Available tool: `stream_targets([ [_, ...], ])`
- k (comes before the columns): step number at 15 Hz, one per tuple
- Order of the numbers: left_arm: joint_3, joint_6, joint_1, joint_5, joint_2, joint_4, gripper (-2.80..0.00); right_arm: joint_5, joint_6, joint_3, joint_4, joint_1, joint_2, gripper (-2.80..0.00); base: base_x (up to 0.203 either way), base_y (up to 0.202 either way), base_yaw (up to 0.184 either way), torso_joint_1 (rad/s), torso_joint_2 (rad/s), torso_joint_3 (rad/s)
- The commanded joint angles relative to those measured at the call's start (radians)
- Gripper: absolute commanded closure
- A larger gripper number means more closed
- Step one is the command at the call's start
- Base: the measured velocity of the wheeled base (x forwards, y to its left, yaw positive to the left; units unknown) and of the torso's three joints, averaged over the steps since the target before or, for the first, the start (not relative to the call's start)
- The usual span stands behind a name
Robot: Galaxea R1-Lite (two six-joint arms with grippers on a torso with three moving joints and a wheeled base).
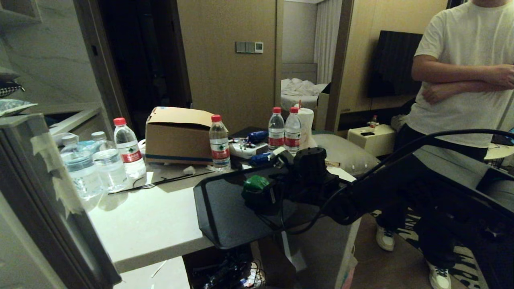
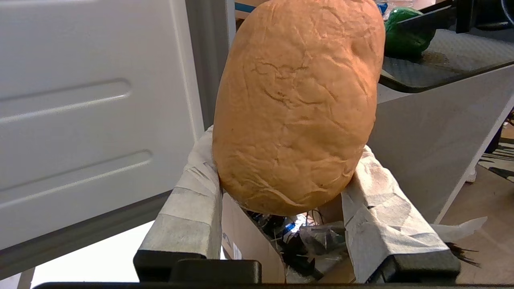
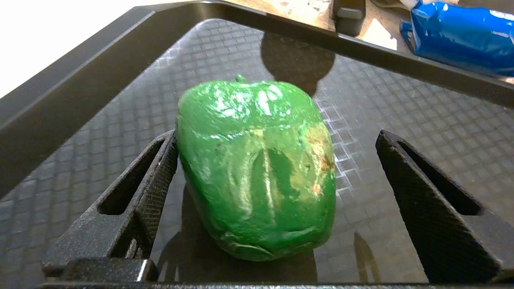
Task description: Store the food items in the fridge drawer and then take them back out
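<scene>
A glossy green pepper [image 3: 257, 168] lies on the dark checkered tray [image 3: 401, 120], well in from its raised rim, between the spread jaws of the right gripper [image 3: 277, 176] — one jaw touching its side, the other apart — with a blue packet [image 3: 461, 36] beyond the tray's far edge.

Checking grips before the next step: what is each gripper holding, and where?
Left gripper clamps the tan bread roll at its lower end. Right gripper is open around the green pepper, holding nothing.
</scene>
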Motion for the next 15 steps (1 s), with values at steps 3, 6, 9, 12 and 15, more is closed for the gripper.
stream_targets([
  [3, 0.000, 0.000, 0.000, 0.001, 0.000, 0.000, 0.00, 0.001, 0.001, -0.019, -0.008, 0.001, 0.030, -2.80, 0.000, 0.000, 0.000, 0.000, 0.00, 0.000],
  [6, 0.000, 0.000, 0.000, 0.001, 0.000, 0.000, 0.00, 0.003, 0.002, -0.036, -0.008, 0.001, 0.039, -2.80, 0.000, 0.000, 0.000, 0.000, 0.00, 0.000],
  [9, 0.000, 0.000, 0.000, 0.001, 0.000, 0.000, 0.00, 0.014, 0.001, -0.049, -0.005, 0.002, 0.051, -2.80, 0.000, 0.000, 0.000, 0.000, 0.00, 0.000],
  [12, 0.000, 0.000, 0.000, 0.001, 0.000, 0.000, 0.00, 0.014, 0.001, -0.054, -0.005, 0.002, 0.065, -2.80, 0.000, 0.000, 0.000, 0.000, 0.00, 0.000],
  [15, -0.001, 0.000, 0.000, 0.001, 0.000, 0.000, 0.00, 0.014, 0.002, -0.063, -0.005, 0.002, 0.068, 0.00, 0.000, 0.000, 0.000, 0.000, 0.00, 0.000],
])
